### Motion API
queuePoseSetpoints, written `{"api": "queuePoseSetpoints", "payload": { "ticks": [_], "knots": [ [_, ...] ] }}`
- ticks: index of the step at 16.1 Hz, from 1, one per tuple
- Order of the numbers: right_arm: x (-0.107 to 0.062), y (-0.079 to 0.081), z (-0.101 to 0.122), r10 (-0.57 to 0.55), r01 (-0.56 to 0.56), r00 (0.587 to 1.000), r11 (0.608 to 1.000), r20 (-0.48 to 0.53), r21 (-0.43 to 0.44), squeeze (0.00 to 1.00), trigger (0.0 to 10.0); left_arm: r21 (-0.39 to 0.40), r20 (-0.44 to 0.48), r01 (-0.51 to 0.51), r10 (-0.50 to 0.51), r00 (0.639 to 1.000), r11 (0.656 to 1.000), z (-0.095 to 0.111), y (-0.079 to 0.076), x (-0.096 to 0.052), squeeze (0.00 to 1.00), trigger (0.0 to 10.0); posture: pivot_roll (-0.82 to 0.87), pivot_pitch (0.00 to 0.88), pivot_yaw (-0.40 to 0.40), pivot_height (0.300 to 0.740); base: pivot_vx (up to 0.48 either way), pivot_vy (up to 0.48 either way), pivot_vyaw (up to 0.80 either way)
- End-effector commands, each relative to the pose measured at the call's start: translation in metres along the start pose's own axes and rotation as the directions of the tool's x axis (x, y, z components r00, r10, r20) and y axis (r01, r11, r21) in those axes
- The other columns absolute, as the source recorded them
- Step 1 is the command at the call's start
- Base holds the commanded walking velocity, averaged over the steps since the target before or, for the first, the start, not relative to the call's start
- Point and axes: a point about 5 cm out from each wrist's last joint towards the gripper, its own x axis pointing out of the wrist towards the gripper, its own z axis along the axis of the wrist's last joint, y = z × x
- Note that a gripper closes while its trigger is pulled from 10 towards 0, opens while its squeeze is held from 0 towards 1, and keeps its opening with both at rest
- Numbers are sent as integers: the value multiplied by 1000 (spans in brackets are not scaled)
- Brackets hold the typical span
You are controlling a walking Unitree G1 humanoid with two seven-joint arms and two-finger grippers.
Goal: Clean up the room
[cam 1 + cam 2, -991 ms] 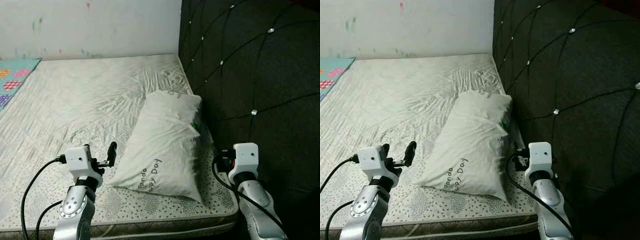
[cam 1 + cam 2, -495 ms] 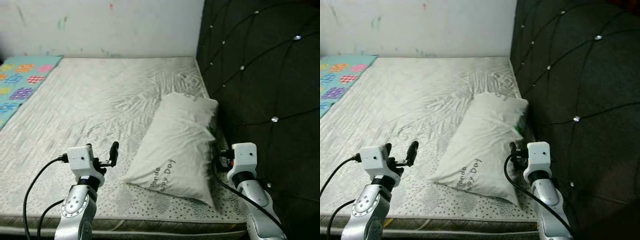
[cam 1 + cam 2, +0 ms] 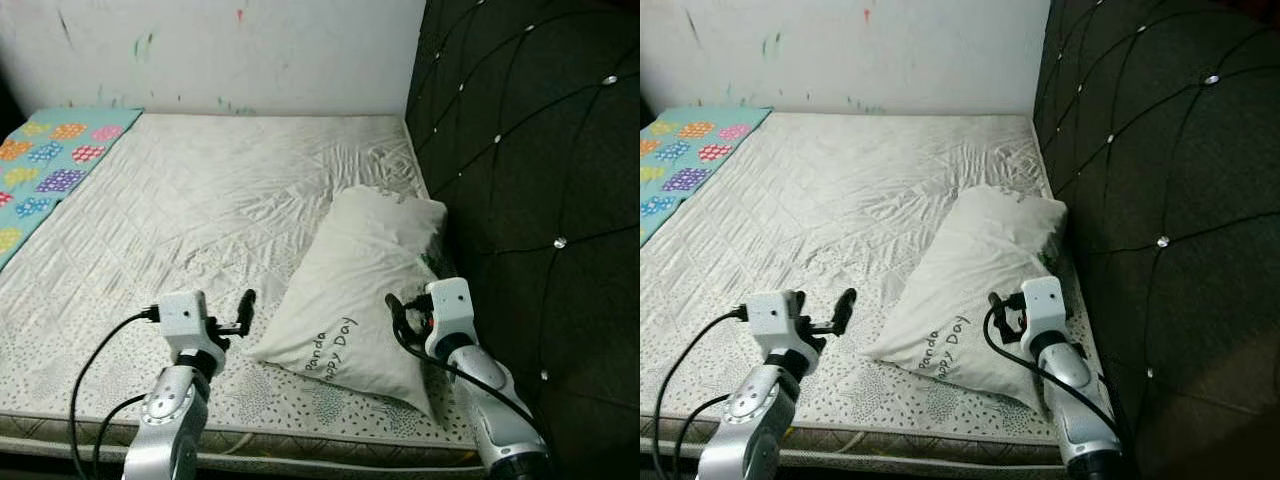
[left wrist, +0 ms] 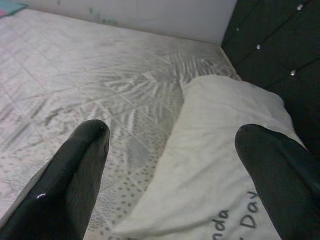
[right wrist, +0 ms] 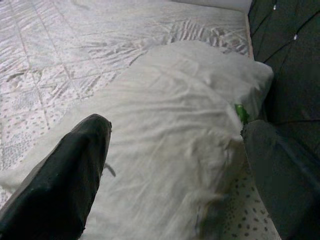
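The bed [image 3: 220,200] lies before me, a bare mattress in a wrinkled, pale, patterned cover, reaching back to a white wall [image 3: 230,50] marked with small coloured smudges. Along its right side stands a dark tufted headboard [image 3: 530,150] studded with shiny buttons. At the far left corner of the mattress lies a turquoise blanket [image 3: 50,160] with coloured patches.

The white pillow [image 3: 365,290] rests on the right part of the mattress, close against the headboard, lying slantwise with its near corner reaching toward the mattress's front edge. Dark lettering near that end reads "Panda Happy Day" [image 3: 335,350]. A small green tag [image 5: 241,112] peeks out at the pillow's edge on the headboard side.

My left gripper [image 3: 240,312] hovers above the mattress just beside the pillow's near left corner, not touching it; in the left wrist view my fingers [image 4: 75,170] are spread wide, with that edge of the pillow between them. My right gripper [image 3: 1005,312] sits over the pillow's right side near the headboard, and its fingers [image 5: 65,175] are likewise spread wide across the pillow, holding nothing.
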Motion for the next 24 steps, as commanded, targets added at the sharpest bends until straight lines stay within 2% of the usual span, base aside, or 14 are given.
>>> {"api": "queuePoseSetpoints", "payload": {
  "ticks": [1,7,8,16,21,23,24],
  "knots": [
    [1,-1,2,3,-3,1000,1000,4,2,0,10000,4,10,8,-8,1000,1000,3,0,-2,0,10000,-94,0,32,740,0,0,0],
    [-2,1,-12,18,-20,997,1000,-74,-20,0,10000,30,-45,27,-26,999,999,-4,-6,2,0,10000,-104,0,34,740,0,0,0],
    [-3,2,-14,22,-23,996,1000,-89,-19,0,10000,38,-77,31,-28,997,999,-8,-7,1,0,10000,-104,0,35,740,0,0,0],
    [-5,5,-22,39,-43,988,999,-150,-27,0,10000,37,-120,40,-36,992,999,-13,-8,-1,0,10000,-105,0,39,740,0,0,0],
    [-9,13,-24,69,-80,981,995,-183,-55,0,10000,40,-148,52,-46,988,998,-16,-11,-7,0,10000,-98,3,42,740,0,0,0],
    [-11,15,-24,74,-87,978,994,-193,-59,0,10000,43,-155,55,-48,987,998,-16,-12,-10,0,10000,-92,35,44,740,0,0,0],
    [-18,20,-28,81,-96,971,994,-224,-58,0,10000,44,-168,53,-45,985,998,-17,-12,-16,0,10000,-89,81,48,740,0,0,0]
  ]
}}
